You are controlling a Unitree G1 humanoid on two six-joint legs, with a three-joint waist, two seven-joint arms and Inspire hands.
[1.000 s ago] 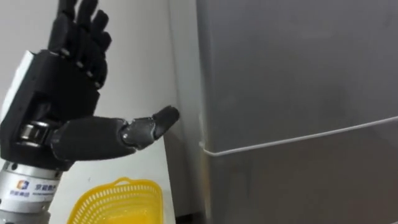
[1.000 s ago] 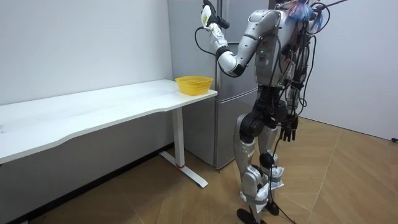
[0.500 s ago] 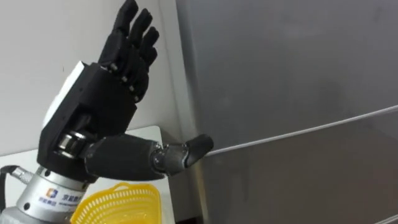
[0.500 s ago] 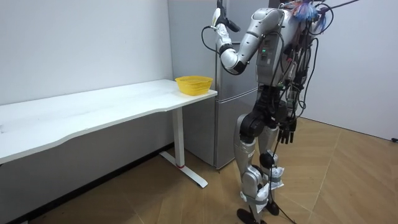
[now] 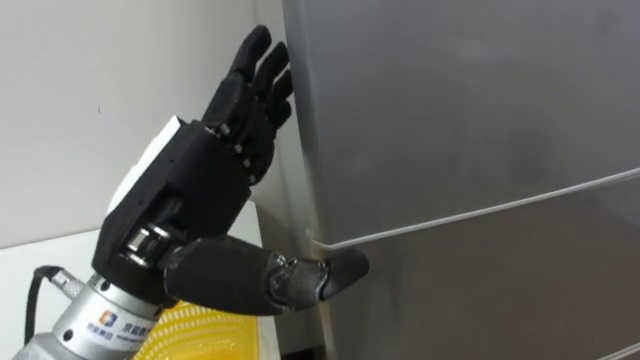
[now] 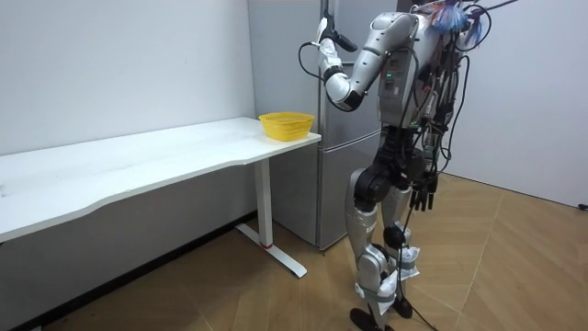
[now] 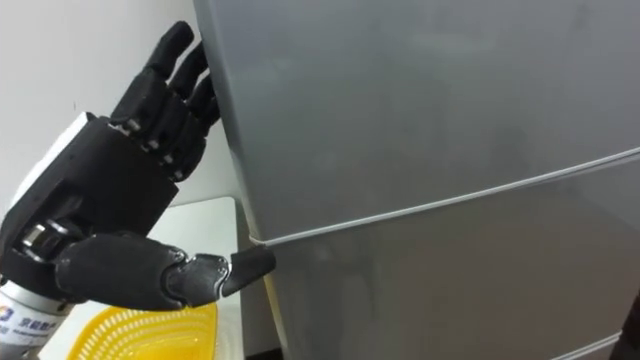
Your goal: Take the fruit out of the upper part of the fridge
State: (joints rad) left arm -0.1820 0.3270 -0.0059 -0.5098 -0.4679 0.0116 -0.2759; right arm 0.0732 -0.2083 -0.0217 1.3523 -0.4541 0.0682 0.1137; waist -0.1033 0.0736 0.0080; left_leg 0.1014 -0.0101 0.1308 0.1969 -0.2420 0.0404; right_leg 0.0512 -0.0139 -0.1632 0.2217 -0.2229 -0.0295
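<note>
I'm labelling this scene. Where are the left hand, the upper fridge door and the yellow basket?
left hand (image 5: 195, 190): left eye view, the hand's dark body.
upper fridge door (image 5: 460, 100): left eye view, middle of its grey front.
yellow basket (image 6: 286, 126): room view, its outer wall.

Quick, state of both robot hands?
Left robot hand: open, empty, at the upper fridge door edge.
Right robot hand: hanging by the hip, cannot tell.

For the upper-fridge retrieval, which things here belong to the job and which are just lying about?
Job: upper fridge door, shut; left hand, open, fingers at the door's left edge.
Lying about: yellow basket on the white table; lower fridge door; right hand, hanging at the robot's side.
</note>
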